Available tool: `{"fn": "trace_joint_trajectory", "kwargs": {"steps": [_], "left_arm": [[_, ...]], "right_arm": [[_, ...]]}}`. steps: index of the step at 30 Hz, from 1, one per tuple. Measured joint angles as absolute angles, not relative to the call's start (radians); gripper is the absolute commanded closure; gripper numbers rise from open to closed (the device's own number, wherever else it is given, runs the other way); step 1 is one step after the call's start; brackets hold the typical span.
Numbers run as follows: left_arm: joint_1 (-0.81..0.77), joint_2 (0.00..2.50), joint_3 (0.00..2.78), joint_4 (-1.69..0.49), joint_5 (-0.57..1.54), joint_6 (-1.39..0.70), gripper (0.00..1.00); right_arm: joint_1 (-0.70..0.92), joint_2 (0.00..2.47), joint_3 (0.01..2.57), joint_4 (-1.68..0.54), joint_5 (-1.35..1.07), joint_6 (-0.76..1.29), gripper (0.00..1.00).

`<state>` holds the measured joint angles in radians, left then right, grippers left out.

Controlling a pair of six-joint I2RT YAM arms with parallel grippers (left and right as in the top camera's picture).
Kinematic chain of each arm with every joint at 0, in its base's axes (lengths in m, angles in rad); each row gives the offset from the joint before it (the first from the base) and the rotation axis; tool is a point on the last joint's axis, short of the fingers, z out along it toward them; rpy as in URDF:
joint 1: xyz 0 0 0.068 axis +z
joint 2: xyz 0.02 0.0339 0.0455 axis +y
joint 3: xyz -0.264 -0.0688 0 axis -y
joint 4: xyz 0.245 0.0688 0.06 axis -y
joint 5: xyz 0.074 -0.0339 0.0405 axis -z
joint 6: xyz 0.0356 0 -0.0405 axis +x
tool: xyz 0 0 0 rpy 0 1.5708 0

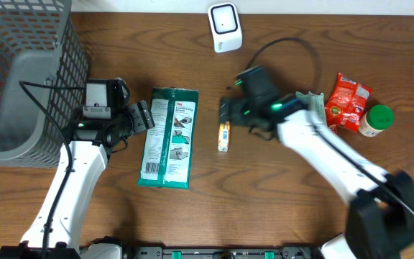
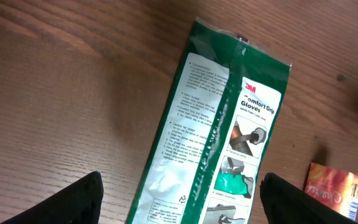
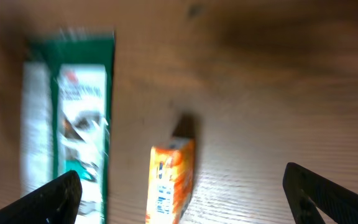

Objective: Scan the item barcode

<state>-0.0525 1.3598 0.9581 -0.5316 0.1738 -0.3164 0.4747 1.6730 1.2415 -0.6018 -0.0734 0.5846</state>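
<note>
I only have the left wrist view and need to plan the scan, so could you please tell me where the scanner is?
Observer: The white scanner stands at the far edge of the table, beyond the glove packet and apart from it.
Operator: Thank you. Is the other arm holding anything?
Observer: No, the right tool is open and empty, beside the small orange box.
Operator: And what is on my left?
Observer: A grey wire basket stands left of the left tool.

Mock shop checkout on wooden table (image 1: 250, 208): white scanner (image 1: 225, 27), grey mesh basket (image 1: 67, 65), glove pack (image 1: 169, 137), snack bag (image 1: 347, 101).
</note>
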Motion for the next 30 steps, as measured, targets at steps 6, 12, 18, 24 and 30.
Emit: {"fn": "trace_joint_trajectory", "kwargs": {"steps": [6, 12, 18, 24, 30], "left_arm": [[-0.052, 1.36, 0.958, -0.532, 0.173, -0.316, 0.18], [-0.052, 1.36, 0.958, -0.531, 0.174, -0.316, 0.19], [-0.052, 1.36, 0.958, -0.531, 0.174, -0.316, 0.19], [-0.052, 1.36, 0.958, -0.531, 0.173, -0.316, 0.19], [-0.052, 1.36, 0.958, -0.531, 0.174, -0.316, 0.18]], "right_arm": [[0.307, 1.611, 1.262, -0.654, -0.109, 0.598, 0.01], [0.227, 1.615, 1.262, -0.737, -0.118, 0.601, 0.01], [0.239, 1.615, 1.262, -0.744, -0.129, 0.603, 0.01], [0.31, 1.615, 1.262, -0.742, -0.136, 0.603, 0.01], [0.45, 1.619, 1.262, -0.7, -0.13, 0.603, 0.02]]}}
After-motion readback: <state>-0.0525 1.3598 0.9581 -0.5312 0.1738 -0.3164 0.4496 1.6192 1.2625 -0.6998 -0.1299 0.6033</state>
